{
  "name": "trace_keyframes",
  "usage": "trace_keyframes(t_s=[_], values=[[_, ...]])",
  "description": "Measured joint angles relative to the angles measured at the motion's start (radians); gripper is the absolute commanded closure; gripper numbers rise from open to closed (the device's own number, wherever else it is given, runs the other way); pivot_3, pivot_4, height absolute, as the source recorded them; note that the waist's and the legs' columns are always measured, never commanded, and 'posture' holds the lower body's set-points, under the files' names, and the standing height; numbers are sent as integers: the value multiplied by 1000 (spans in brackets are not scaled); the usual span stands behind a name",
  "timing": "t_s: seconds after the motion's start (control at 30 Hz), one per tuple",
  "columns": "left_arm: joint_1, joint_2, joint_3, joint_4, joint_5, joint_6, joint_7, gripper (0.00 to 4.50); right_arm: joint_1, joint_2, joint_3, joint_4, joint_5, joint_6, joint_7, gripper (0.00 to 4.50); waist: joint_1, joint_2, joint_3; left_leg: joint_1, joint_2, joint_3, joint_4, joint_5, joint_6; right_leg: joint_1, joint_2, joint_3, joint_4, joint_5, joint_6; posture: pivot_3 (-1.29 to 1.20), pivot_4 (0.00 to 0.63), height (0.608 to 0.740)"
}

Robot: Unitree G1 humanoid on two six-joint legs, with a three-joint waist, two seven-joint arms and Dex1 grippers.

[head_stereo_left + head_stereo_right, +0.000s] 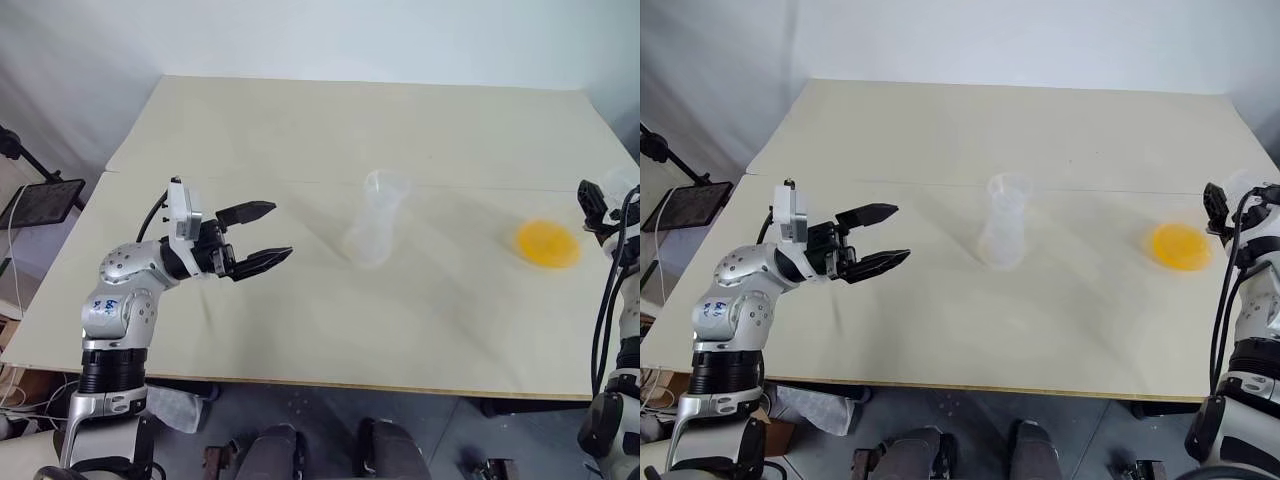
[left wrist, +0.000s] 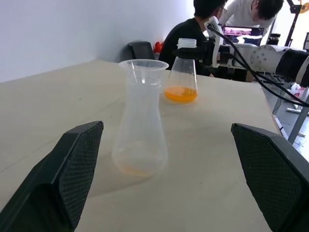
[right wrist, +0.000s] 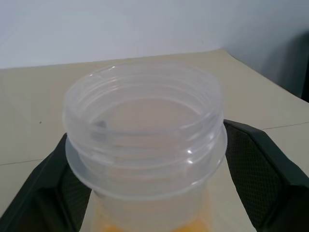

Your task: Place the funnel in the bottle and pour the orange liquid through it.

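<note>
Bottle: the bottle (image 1: 372,240) is small and see-through, a bit cloudy, with a wide bottom and a thin neck. It stands straight up near the middle of the table (image 1: 300,130).
Bottle's bottom: in the left wrist view there is a faint orange tint low inside it.
Funnel: the funnel (image 1: 386,187) is clear, with a round, wide rim. It seems to sit in the bottle's mouth, but clear on clear is hard to see, so I am not fully sure.
Orange liquid: the orange liquid (image 1: 547,243) is bright yellow-orange. From above it looks like a round pool, well away from the bottle on the robot's right.
Flask: the liquid lies at the bottom of a clear flask (image 2: 182,72) shaped like a cone, with a screw-thread mouth and no lid. The flask is bigger than the bottle and stands on the table apart from it.
Left gripper: the left gripper (image 1: 281,229) is well to the left of the bottle, above the table. It points at the bottle with its two black fingers (image 2: 72,169) spread wide apart, and nothing is between them.
Right gripper: the right gripper (image 3: 145,133) is around the flask's neck, just under the thread, far to the right of the bottle. I cannot tell if it is squeezing the neck or only sitting close around it.
People: two people (image 2: 188,34) are far behind the bottle, past the table's edge.
</note>
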Motion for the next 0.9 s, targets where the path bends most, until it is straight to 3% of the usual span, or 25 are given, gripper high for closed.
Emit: trace_keyframes(t_s=[0.33,0.43,0.53,0.9], values=[[3,0,-3,0,-1,0,0,0,13,0,-16,-24,10,1,6,604,-2,1,0,0,0,0,0,0,0,0,0,0,0,0,0,0,150,740],[3,0,-3,1,-1,-1,-2,0,13,0,-16,-26,10,1,6,1176,-4,1,0,0,0,0,0,0,0,0,0,0,0,0,0,0,150,740],[2,0,-4,3,-1,-7,-4,0,17,0,-19,-31,11,2,5,2030,-7,1,1,0,0,0,0,0,0,0,0,0,-1,0,0,0,150,740],[-2,-1,-8,9,0,-19,-2,0,56,25,17,-245,41,57,26,2040,-12,5,3,0,1,0,-1,0,-1,0,0,0,-1,0,0,0,150,740]])
